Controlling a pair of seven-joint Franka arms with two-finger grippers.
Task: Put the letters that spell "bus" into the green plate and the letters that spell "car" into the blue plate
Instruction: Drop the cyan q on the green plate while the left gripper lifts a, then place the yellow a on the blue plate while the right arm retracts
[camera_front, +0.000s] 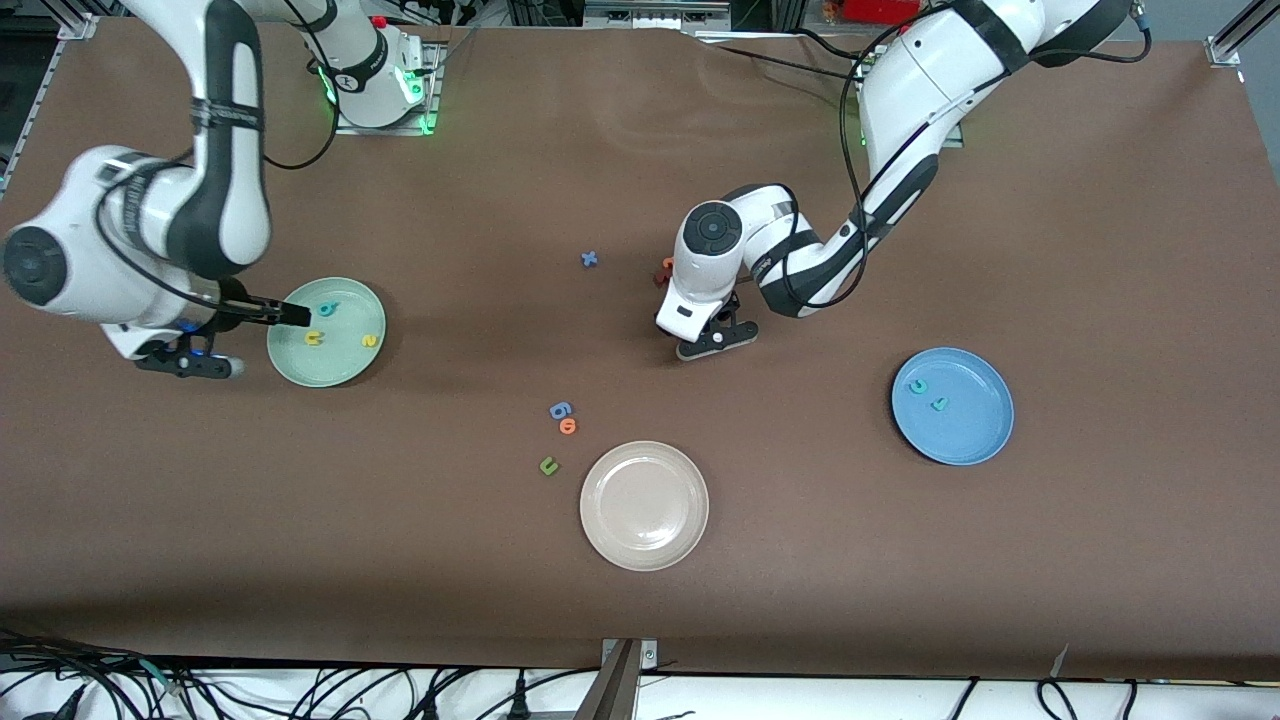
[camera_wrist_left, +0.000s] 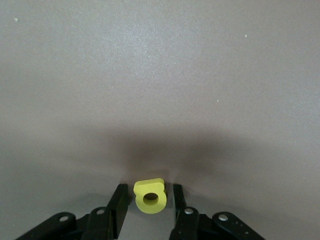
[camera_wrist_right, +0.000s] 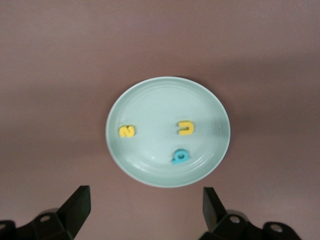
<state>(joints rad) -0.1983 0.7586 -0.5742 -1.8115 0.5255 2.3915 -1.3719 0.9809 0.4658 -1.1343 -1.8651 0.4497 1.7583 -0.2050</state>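
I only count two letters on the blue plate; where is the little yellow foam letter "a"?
The yellow foam letter "a" lies on the brown table between the left gripper's fingers, near the table's middle, short of the round blue plate.

1. We see the right arm coming from its base at the top edge of the surface, elbow bent high, forearm dropping toward the right arm's end.
2. The right gripper (camera_wrist_right: 145, 210) hangs in the air near that end, its jaws spread wide with nothing between them.
3. We see the left arm reaching from its base at the top edge toward the middle of the surface, folded sharply at the elbow, wrist pointing straight down.
4. The left gripper (camera_wrist_left: 149, 200) sits low at the surface, its jaws narrowed, one finger on each side of a small yellow letter (camera_wrist_left: 150, 196), just beside it.
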